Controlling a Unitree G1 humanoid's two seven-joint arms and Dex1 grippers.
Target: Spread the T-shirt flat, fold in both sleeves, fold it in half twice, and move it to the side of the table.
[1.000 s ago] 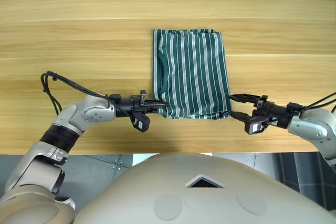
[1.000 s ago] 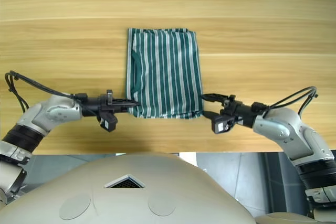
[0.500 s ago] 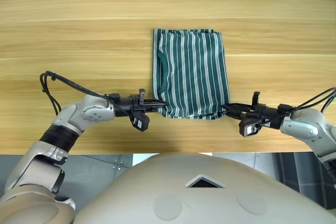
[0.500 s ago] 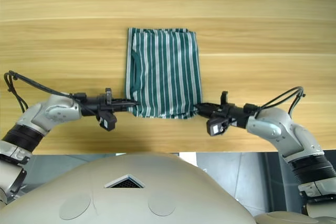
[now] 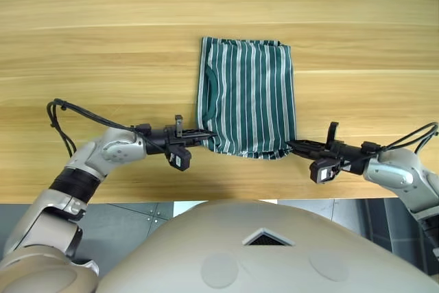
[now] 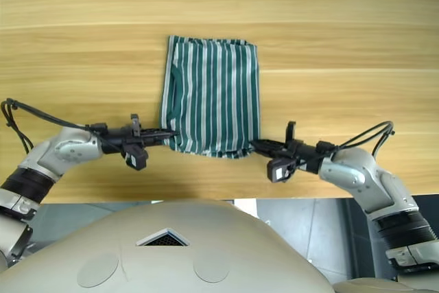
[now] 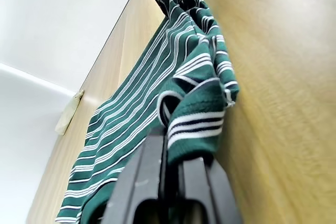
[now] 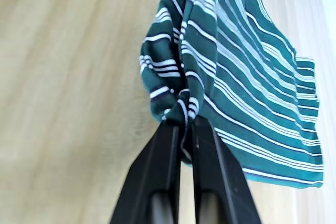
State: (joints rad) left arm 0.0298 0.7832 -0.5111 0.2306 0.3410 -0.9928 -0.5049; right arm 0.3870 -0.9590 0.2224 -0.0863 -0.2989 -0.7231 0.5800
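Note:
A green T-shirt with white stripes [image 5: 248, 94] lies folded into a narrow rectangle on the wooden table [image 5: 103, 46], its near edge lifted slightly. My left gripper [image 5: 204, 136] is shut on the near left corner of the T-shirt [image 7: 194, 114]. At the near right corner of the T-shirt [image 8: 178, 98], my right gripper [image 5: 291, 145] is shut on bunched cloth. Both arms come in low from the sides along the table's near edge.
The wooden table stretches wide to the left, right and behind the shirt. Its front edge [image 5: 137, 200] runs on the near side of both grippers. Cables loop off each arm near that edge.
My right gripper moved left to the shirt's near right corner and shut on it. The near edge of the shirt has drawn up and narrowed slightly between the two grippers.

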